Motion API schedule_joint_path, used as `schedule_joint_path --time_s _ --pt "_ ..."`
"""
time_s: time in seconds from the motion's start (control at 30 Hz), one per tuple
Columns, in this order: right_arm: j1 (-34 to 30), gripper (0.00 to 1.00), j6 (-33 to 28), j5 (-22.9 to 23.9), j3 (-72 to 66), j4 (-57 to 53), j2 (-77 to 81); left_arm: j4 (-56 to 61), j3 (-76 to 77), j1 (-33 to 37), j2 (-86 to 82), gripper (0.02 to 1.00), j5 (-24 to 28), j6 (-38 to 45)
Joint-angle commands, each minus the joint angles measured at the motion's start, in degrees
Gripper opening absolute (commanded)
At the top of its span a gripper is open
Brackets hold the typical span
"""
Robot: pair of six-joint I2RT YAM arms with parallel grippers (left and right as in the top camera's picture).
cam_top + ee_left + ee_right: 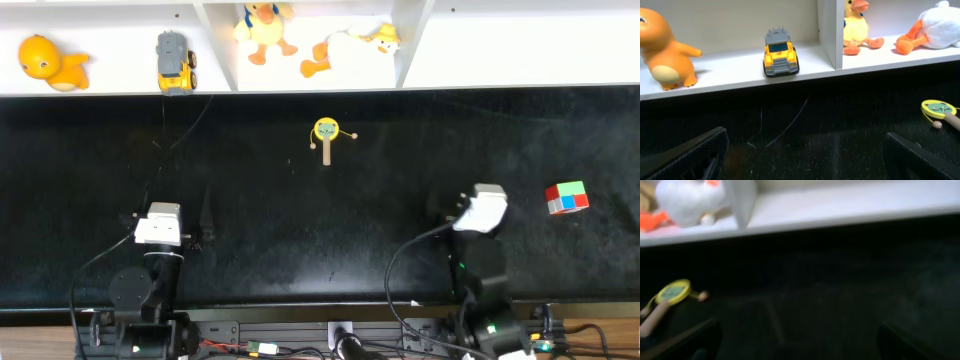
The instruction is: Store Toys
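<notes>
The black worktop [250, 230] carries two toys in front of the shelf [500, 60]. The left tool [805, 157] and the right tool [795, 340] are both spread, empty. The cube [567, 198], near the right tool, seems light and stiff: pinch its flat faces. The rattle [326, 135], at the middle, is small: take its handle

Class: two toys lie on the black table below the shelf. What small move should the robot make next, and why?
Probably turn the right gripper toward the rattle: it lies at the middle, outside the shelf, and the gripper is open and empty. The colour cube can wait.
</notes>
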Motion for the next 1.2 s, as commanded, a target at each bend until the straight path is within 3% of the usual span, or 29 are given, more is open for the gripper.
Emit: schedule_joint_path --time_s 0.03,0.17,0.37,0.77,1.03,1.2 --pt "10.5 0.993 15.4 11.8 10.8 -6.5 13.0 -0.1 -0.2 -0.4 -0.7 0.998 1.0 1.0" --pt "19.9 0.993 22.1 16.9 19.2 -11.9 26.8 -0.1 -0.2 -0.4 -0.7 0.998 1.0 1.0" --pt "26.6 0.996 22.5 17.4 30.9 -14.4 45.2 -0.1 -0.2 -0.4 -0.7 0.996 0.9 1.0" --pt "27.3 0.996 22.5 14.2 50.8 -16.0 69.6 -0.1 -0.2 -0.4 -0.7 0.998 1.0 1.0" --pt "27.3 0.998 22.6 7.3 55.7 -14.7 77.8 -0.1 -0.2 -0.4 -0.7 0.998 1.0 1.0" --pt "26.5 0.993 27.2 6.8 55.7 -15.5 80.6 -0.1 -0.2 -0.4 -0.7 0.998 1.0 1.0"
